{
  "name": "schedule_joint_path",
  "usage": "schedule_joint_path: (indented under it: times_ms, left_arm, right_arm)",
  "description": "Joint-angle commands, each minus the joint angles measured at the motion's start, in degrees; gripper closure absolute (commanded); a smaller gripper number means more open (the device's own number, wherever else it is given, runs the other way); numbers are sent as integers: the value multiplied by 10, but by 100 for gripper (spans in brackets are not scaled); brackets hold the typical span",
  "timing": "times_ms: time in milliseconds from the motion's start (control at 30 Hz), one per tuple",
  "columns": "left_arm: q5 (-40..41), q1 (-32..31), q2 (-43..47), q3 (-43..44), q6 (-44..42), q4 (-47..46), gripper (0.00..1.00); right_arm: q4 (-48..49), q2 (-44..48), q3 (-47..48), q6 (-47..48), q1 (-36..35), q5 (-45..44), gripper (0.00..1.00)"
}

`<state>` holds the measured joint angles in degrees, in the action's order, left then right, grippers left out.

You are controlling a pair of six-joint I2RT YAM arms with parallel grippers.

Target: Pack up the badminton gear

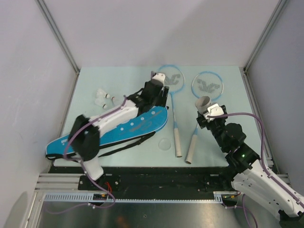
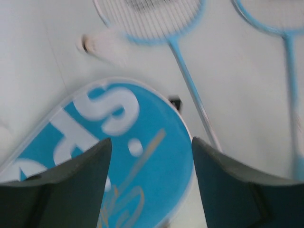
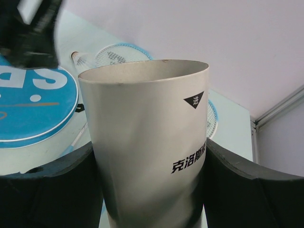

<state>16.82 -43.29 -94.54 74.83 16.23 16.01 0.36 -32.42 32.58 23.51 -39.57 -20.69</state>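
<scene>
Top external view: little looks packed. My left claw hangs wide open over the far end of the blue bag and grips nothing. The bag lies flat on the left of the table. My right claw is clamped around the white tube, open end up, on the right. The left racket and right racket lie side by side between them, outside the bag. The shuttlecocks sit loose at far left. I judge that the rackets have yet to go into the bag and the shuttlecocks into the tube.
</scene>
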Motion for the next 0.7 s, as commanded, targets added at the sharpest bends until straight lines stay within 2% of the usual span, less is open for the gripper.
schedule_joint_path:
  times_ms: [0, 200, 300, 467, 667]
  left_arm:
    - [111, 24, -147, 135, -69, 8, 30]
    - [188, 34, -302, 309, -150, 13, 32]
    - [209, 41, -350, 355, -176, 12, 39]
    - [208, 51, -414, 415, -202, 13, 43]
    - [224, 64, -450, 443, -209, 15, 50]
  right_arm:
    - [26, 9, 8, -63, 2, -13, 62]
    - [17, 22, 8, -66, 6, -12, 62]
    - [16, 23, 8, -65, 9, -12, 62]
    - [19, 23, 8, -58, 13, -9, 62]
    - [27, 16, 8, -53, 17, 1, 61]
